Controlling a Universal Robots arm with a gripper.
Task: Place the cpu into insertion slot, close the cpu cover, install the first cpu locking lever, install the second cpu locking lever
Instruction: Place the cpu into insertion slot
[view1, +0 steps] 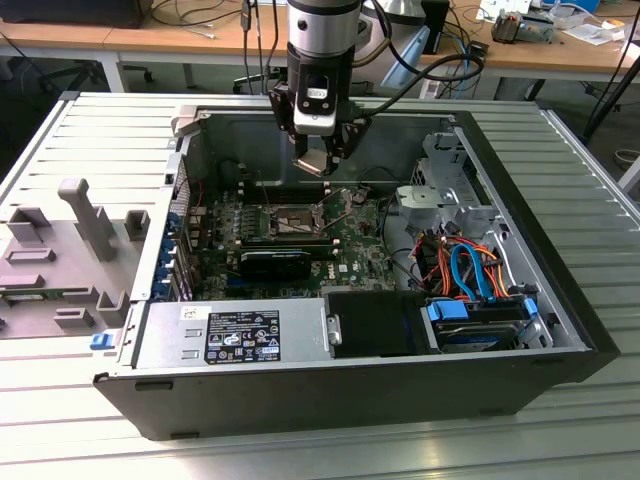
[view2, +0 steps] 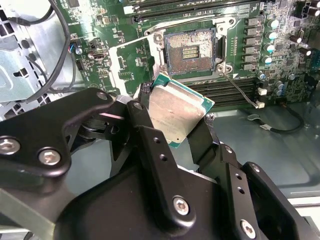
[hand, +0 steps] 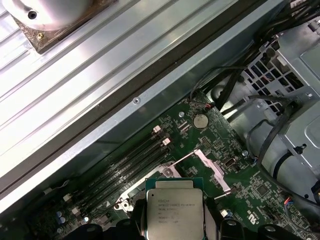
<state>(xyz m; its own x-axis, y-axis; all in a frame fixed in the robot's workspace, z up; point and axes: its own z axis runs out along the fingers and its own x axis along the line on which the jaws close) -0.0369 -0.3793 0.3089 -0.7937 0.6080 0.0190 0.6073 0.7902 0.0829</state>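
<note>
The cpu (view2: 177, 112), a square chip with a silvery lid and green edge, is clamped between my gripper's (view2: 172, 120) black fingers (view2: 139, 116). It hangs tilted a little above the motherboard, just short of the insertion slot (view2: 190, 51), whose dark centre lies bare inside its silvery rim. In the exterior view my gripper (view1: 322, 160) hovers over the far side of the insertion slot (view1: 290, 220). The cpu (hand: 175, 210) also shows label-up in the first wrist view. The cpu cover (hand: 212, 170) looks swung open beside the socket. A thin wire locking lever (view2: 241, 89) lies loose, angled away from the socket.
The open computer case (view1: 560, 330) holds a labelled silvery box (view1: 265, 335) at the near side, a grey drive cage (view1: 445, 190) and orange and blue cables (view1: 465, 265) on the exterior view's right. Long memory slots (view2: 225, 90) run beside the socket. Grey fixtures (view1: 90, 215) stand outside the case.
</note>
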